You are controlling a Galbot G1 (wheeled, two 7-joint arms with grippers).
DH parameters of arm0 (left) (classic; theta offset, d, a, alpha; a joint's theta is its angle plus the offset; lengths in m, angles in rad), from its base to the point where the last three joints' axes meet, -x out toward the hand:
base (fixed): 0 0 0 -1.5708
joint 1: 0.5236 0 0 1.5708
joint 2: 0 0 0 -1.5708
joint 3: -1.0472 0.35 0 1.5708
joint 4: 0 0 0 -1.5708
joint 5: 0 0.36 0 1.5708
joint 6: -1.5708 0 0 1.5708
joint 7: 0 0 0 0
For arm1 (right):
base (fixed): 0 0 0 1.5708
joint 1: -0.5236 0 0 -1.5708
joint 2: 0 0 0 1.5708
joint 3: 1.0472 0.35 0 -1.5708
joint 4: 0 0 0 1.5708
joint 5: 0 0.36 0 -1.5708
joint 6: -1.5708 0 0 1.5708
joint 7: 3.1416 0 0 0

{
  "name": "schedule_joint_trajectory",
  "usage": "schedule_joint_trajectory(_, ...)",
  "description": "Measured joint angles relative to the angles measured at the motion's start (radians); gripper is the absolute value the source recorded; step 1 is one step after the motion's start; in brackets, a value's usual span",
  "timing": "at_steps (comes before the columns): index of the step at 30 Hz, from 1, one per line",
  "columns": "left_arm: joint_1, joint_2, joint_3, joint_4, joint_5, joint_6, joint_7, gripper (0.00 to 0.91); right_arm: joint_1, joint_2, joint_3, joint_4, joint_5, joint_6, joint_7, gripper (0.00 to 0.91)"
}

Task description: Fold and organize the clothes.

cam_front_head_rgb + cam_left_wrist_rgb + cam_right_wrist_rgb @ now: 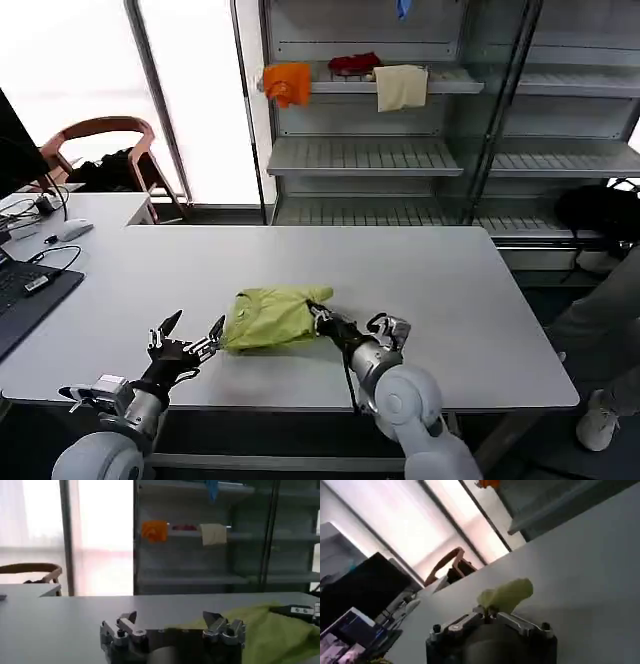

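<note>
Task status: I judge the fold to be partly complete. The lime-green T-shirt (268, 318) lies on the white tabletop (440, 290) near its front edge, folded into a compact, roughly rectangular packet, a little uneven at the right end. No sleeve or neck opening is laid out that I can identify. Remaining work, in my estimate: flatten the packet, square its edges, and place it in a tidy position.

Right gripper (318, 316): positioned at the shirt's right edge. In the right wrist view its jaws are pressed together on a small flap of the green fabric (506, 595), which stands up from between them. I treat this as an active pinch.

Left gripper (192, 336): positioned just beside the shirt's left edge, jaws spread wide, holding nothing. In the left wrist view the near fingertip (216, 620) sits against or just in front of the fabric; I cannot tell whether it touches.

View comparison:
- The head view gives the overall layout: both grippers flanking the packet, and the shirt's outline on the tabletop.
- The left wrist view shows the shirt's low profile from tabletop height, with the right gripper's dark tip (295, 611) resting over the cloth at the far side. It also shows the shelf unit (200, 575) behind, carrying an orange cloth (154, 530) and a cream cloth (213, 533), both well apart from the work.
- The right wrist view confirms the pinch, which the head view leaves ambiguous.
</note>
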Motion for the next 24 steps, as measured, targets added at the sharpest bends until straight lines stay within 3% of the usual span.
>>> schedule_joint_trajectory(7, -0.001, -0.004, 0.004, 0.005, 0.001, 0.001, -0.001, 0.907, -0.016, -0.108, 0.037, 0.008, 0.022, 0.000, -0.009, 0.000)
schedule_joint_trajectory(24, -0.005, 0.000, 0.001, 0.008, 0.001, 0.004, -0.002, 0.907, -0.017, -0.222, 0.074, 0.000, 0.032, 0.000, -0.026, 0.000)
